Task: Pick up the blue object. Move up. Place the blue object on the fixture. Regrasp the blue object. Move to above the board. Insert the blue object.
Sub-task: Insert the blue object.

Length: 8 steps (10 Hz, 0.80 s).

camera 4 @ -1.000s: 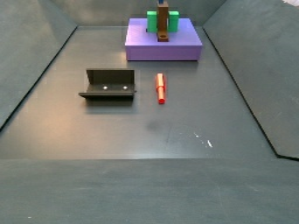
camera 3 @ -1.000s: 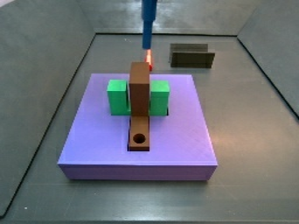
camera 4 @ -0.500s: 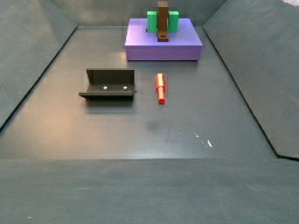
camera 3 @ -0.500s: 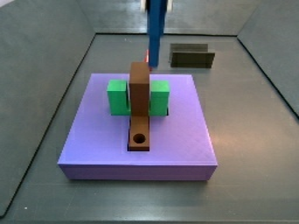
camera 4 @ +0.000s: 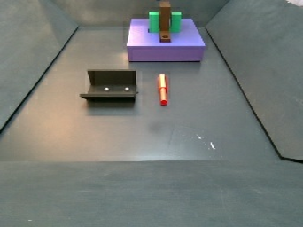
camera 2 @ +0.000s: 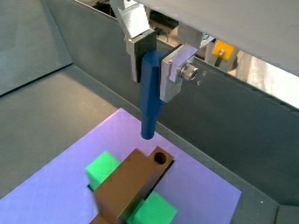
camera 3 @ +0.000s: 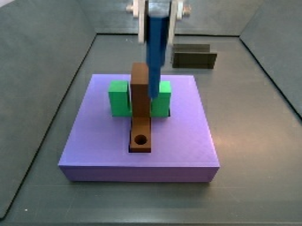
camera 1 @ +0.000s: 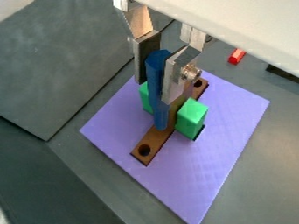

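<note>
In a side view the fixture point(camera 4: 109, 86) sits left of the red peg point(camera 4: 162, 89) on the floor, while the hand point(camera 3: 157, 16) grips the upright blue peg point(camera 3: 156, 48) above the board point(camera 3: 141, 150), over its brown bar point(camera 3: 141, 110).

claw point(camera 2: 155, 64): above the board point(camera 3: 177, 150), peg point(camera 2: 149, 92) upright between its fingers
peg: over the bar point(camera 3: 141, 106), apart from it
bar: on board, between two blocks point(camera 3: 119, 98)
fixture point(camera 4: 109, 86): on floor, nearer than board, left of second peg point(camera 4: 162, 89)
</note>
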Tool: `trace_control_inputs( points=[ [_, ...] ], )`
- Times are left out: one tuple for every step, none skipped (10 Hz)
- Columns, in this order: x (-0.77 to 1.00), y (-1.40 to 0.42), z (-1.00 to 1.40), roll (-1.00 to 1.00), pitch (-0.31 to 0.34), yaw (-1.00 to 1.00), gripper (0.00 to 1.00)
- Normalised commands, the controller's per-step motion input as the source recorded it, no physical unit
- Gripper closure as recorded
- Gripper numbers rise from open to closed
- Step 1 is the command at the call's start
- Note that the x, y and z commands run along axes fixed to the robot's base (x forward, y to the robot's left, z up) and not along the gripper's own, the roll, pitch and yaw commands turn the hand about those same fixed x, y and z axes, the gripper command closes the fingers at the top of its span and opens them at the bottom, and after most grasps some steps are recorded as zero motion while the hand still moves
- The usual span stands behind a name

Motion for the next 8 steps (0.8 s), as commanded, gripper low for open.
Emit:
trace_control_inputs(
  points=[
    [0.00,-0.78,-0.35,0.27,0.051,0.00,1.00],
    [-0.01,-0.64,-0.61,0.20,0.034,0.00,1.00],
    [-0.03,-0.32,-0.90,0.13,0.069,-0.03,1.00],
    [-0.03,-0.17,-0.91,0.11,0.069,-0.07,1.00],
    [0.00,-0.03,-0.67,0.16,0.116,-0.11,1.00],
    [-0.01,0.13,-0.07,0.15,0.160,-0.13,1.00],
    [-0.07,0.15,0.00,0.04,0.104,-0.11,1.00],
    [-0.04,0.00,0.00,0.05,0.066,-0.07,1.00]
  ],
)
